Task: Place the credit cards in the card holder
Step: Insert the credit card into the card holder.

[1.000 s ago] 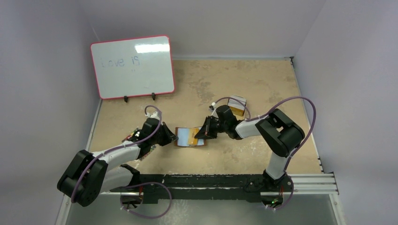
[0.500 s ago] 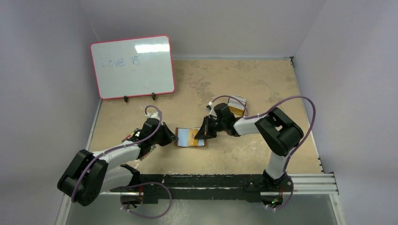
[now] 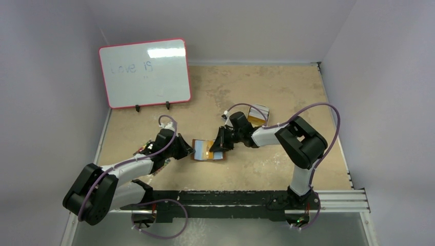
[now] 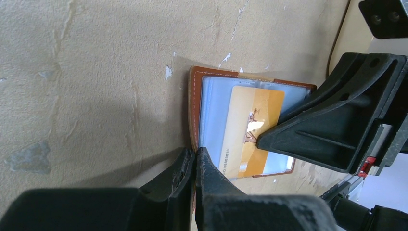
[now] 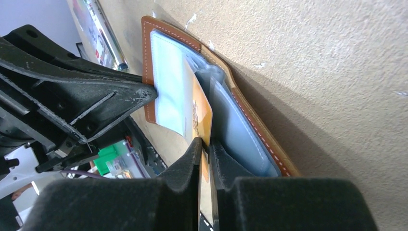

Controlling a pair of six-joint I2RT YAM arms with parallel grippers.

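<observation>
- Card holder [image 3: 208, 150]: brown leather with pale stitching. We find it lying open and flat on the worktop [image 3: 287, 87], between the two arms. Clear bluish sleeves [image 4: 214, 110] line its inside.
- Gold credit card [image 4: 252, 130]: we see it lying over those sleeves. From the right wrist it sits between two sleeve leaves. We cannot tell how deep it sits in any pocket.
- Left tool [image 4: 195, 153]: we record the jaws closed tight, pinching the holder's leather edge on the side towards the left arm.
- Right tool [image 5: 205, 144]: it reaches in from the opposite side. We note the jaws narrowed to a thin slit, with the gold card's edge caught in it.
- In the way: one black finger of the right tool covers part of the card's right edge in the left wrist view. The left tool's black body fills the left of the right wrist view and hides what lies behind it. From above, the right tool overhangs the holder's upper right part, but we see most of the holder.
- Whiteboard [image 3: 145, 73]: red frame on two black feet, far left of the worktop, well apart from the holder. The writing on it is faint.
- Small tan-and-white item [image 3: 259, 114]: just behind the right arm's wrist, partly hidden by it and by a purple cable [image 3: 328, 110].
- Green circuit board [image 5: 113, 163]: beside the left arm, and we cannot make out more of it.
- Metal rail [image 3: 338, 197]: runs along the near edge and carries both bases.
- Worktop surface: tan, scuffed, with white chips near the holder
</observation>
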